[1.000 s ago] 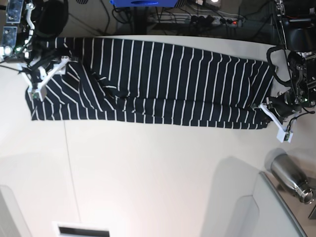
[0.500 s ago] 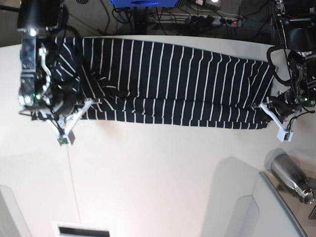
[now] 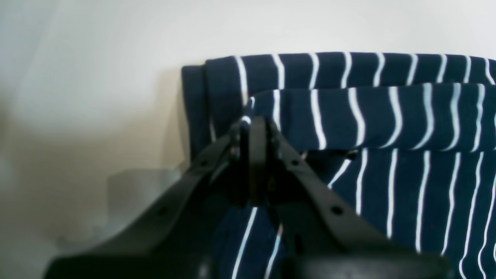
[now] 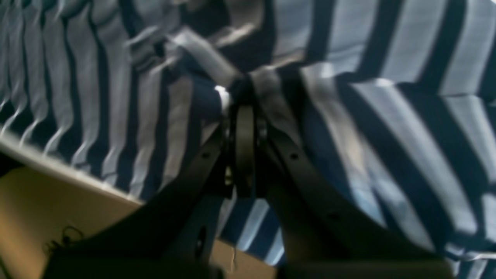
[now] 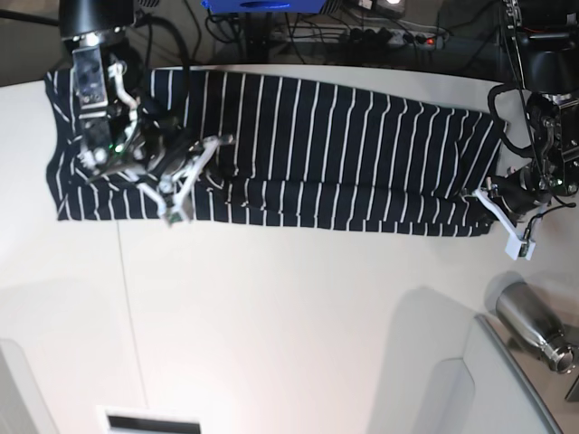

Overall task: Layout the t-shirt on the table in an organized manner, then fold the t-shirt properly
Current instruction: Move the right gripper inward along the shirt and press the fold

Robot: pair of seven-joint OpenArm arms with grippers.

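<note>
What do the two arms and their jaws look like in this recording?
Both arms are black with exposed black cables and white bracket parts near the wrists. The left gripper and the right gripper each have dark, tapering jaws with small round holes along their sides.

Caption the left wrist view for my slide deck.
Left gripper shut on the striped t-shirt at its folded corner on the white table.

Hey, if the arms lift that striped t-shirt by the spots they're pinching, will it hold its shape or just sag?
Probably sag: the t-shirt already lies in soft folds and ripples on the table. It likely drapes between the left gripper at its corner and the right gripper, both with jaws shut on bunched cloth. It looks thin, so probably light and easily dragged.
</note>
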